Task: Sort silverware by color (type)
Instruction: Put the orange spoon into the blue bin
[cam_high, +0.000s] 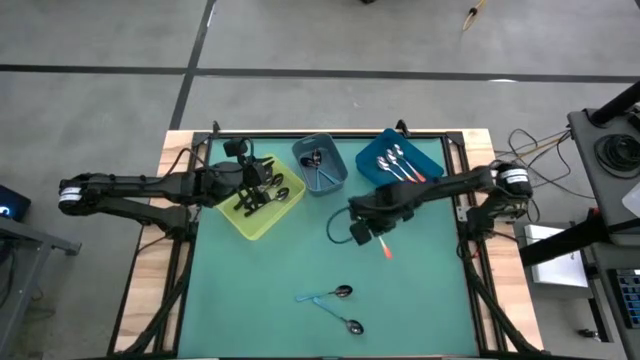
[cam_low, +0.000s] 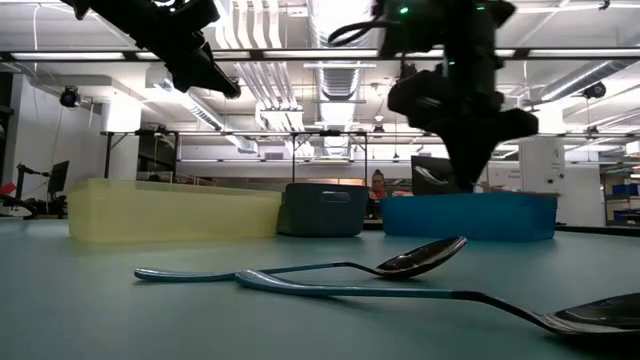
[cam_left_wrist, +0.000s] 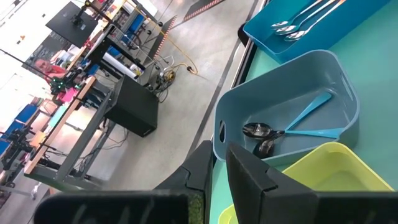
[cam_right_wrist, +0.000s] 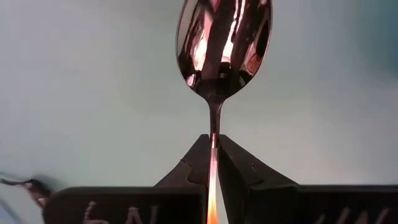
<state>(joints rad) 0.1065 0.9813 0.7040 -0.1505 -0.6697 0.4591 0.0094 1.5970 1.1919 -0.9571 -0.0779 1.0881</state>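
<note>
- Held spoon (cam_right_wrist: 222, 43): shiny metal bowl throwing pinkish reflections, a thin neck, and an orange-red handle whose end shows below the right gripper in the high view (cam_high: 387, 250). It hangs above the green table (cam_high: 270, 290) near its middle, clear of the bins.
- Right gripper (cam_right_wrist: 213, 163): fingers clamped on that spoon's neck, just under the bowl.
- Left gripper (cam_left_wrist: 219, 168): over the yellow bin (cam_high: 262, 215), fingers closed together with nothing between them.
- Yellow bin: black-handled spoons (cam_high: 262, 196) lie inside; how many is hard to tell, as the arm covers part of them.
- Grey-blue bin (cam_left_wrist: 336, 74): two spoons with light blue handles (cam_left_wrist: 298, 121), bowls together toward one end.
- Blue bin (cam_high: 432, 160): several orange-red-handled spoons (cam_high: 400, 165) lying side by side.
- Loose on the table, near its front edge: two light-blue-handled spoons, handles crossing.
- Writing: no label or lettering can be read on any item.
</note>
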